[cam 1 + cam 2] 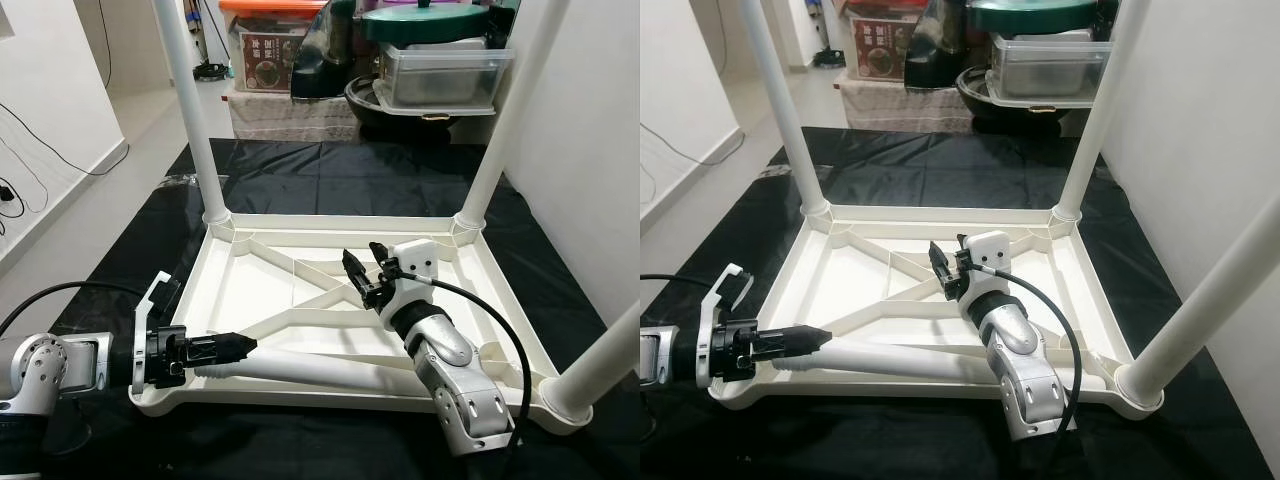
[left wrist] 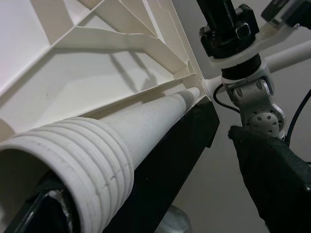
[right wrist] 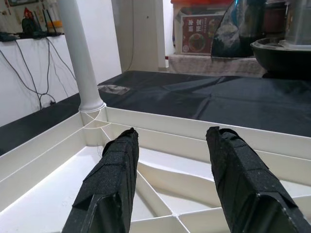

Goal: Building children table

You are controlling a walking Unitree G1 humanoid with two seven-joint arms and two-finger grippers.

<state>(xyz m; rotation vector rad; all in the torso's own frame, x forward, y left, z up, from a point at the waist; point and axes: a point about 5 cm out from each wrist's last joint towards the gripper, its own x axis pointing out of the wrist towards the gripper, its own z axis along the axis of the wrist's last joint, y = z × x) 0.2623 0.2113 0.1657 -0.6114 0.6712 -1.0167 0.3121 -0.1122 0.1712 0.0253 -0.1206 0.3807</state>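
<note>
Your left gripper (image 1: pixel 228 347) is open at the threaded end of a loose white table leg (image 1: pixel 320 369) lying along the near rim of the upturned tabletop (image 1: pixel 250 290). Your right gripper (image 1: pixel 361 272) hovers open and empty above its ribbed middle, on a black sheet (image 1: pixel 330 175).

Cream-white upturned table top (image 1: pixel 250 290) and loose table leg (image 1: pixel 320 368) on a black floor sheet (image 1: pixel 300 175); at twelve o'clock, a dark-green lid (image 1: pixel 430 20).

Black floor sheet (image 1: pixel 330 175); stacked pots, perhaps cookware (image 1: pixel 440 60), behind.
</note>
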